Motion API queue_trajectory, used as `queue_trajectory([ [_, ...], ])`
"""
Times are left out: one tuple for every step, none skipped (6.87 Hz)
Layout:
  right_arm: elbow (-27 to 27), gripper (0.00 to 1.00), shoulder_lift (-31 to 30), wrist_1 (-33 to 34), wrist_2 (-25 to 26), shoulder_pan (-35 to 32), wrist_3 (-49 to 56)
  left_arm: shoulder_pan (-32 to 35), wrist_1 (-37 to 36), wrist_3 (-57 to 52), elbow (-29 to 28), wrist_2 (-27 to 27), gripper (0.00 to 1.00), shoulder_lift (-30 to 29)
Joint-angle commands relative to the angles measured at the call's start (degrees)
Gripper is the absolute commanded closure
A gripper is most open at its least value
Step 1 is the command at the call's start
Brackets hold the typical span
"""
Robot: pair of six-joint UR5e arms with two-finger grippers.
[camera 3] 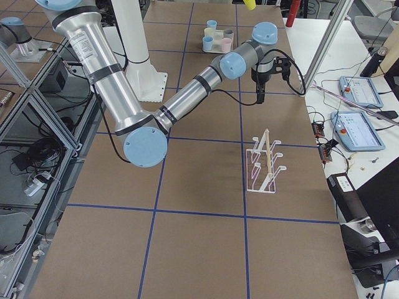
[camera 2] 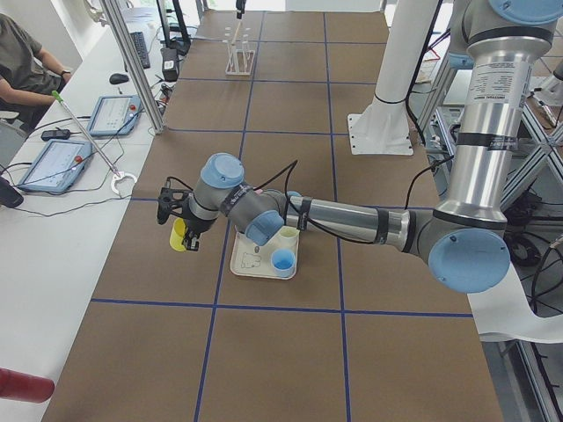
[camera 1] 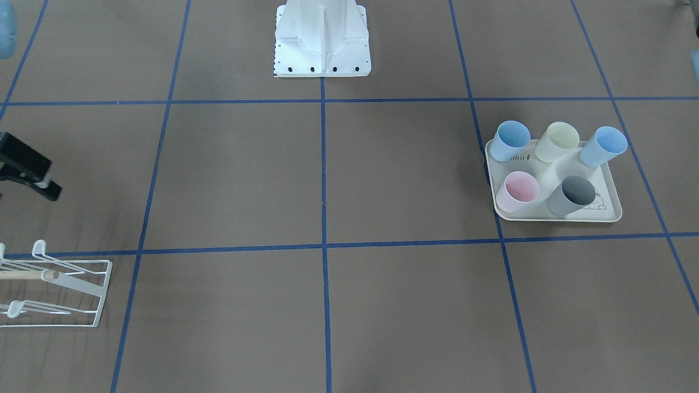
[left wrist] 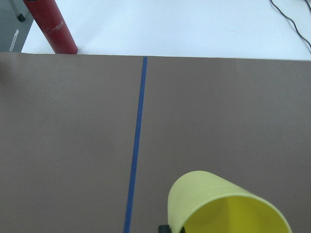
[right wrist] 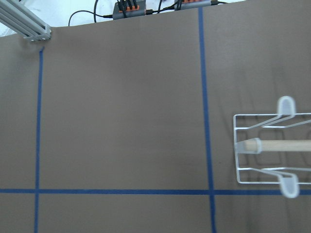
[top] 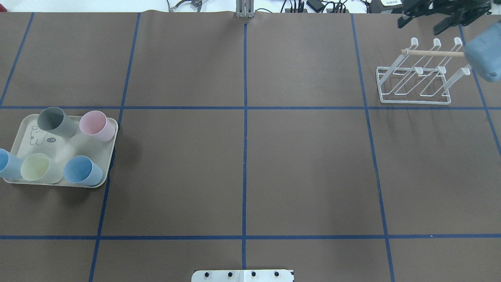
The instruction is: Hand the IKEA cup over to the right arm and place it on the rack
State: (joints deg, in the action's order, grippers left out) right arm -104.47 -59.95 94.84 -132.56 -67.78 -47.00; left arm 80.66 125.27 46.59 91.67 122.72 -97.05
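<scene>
Though clenched in left gripper (camera 2: pixel 184 232), not yet handed over: cup (left wrist: pixel 226 208) hung aloft beyond tray (top: pixel 23 135), operator side, well apart from rack (top: pixel 415 102). Right gripper (top: pixel 424 24) parted, empty, near rack. Judged pre-handover; next called for meeting mid-table.

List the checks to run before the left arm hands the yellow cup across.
1. Yellow plastic cup in left gripper, off the table: ok.
2. How securely it is gripped: cannot tell; the grip is barely in view.
3. Right gripper empty, jaws apart: ok.
4. Grippers within handover reach: not ok; they sit at opposite table ends.
5. White wire rack free of cups: ok.
</scene>
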Motion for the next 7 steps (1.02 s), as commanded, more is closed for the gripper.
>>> queue_trajectory([
  [0.67, 0.00, 4.22, -7.07, 4.75, 7.90, -16.81, -5.49, 7.48, 17.92, 1.75, 0.15, 1.00, -0.51],
  [1.10, 0.00, 4.14, -14.00, 7.12, 9.75, -23.85, -8.21, 13.19, 26.71, 1.76, -0.02, 1.00, -0.51],
  [1.46, 0.00, 4.23, -19.03, 9.75, 12.21, -29.93, -10.94, 19.25, 34.19, 1.93, -0.20, 1.00, -0.60],
  [1.63, 0.00, 4.23, -24.12, 12.13, 14.06, -33.99, -13.40, 24.79, 42.88, 2.11, -0.11, 1.00, -1.12],
  [1.72, 0.00, 4.31, -27.05, 14.67, 16.08, -37.16, -16.30, 27.98, 53.32, 2.19, -0.28, 1.00, -4.78],
  [1.72, 0.00, 4.40, -31.17, 18.53, 18.19, -40.07, -20.33, 28.53, 63.87, 2.37, -0.46, 1.00, -9.78],
  [2.07, 0.00, 4.49, -34.60, 21.70, 19.95, -46.01, -23.85, 28.71, 71.11, 2.37, -3.94, 1.00, -13.57],
])
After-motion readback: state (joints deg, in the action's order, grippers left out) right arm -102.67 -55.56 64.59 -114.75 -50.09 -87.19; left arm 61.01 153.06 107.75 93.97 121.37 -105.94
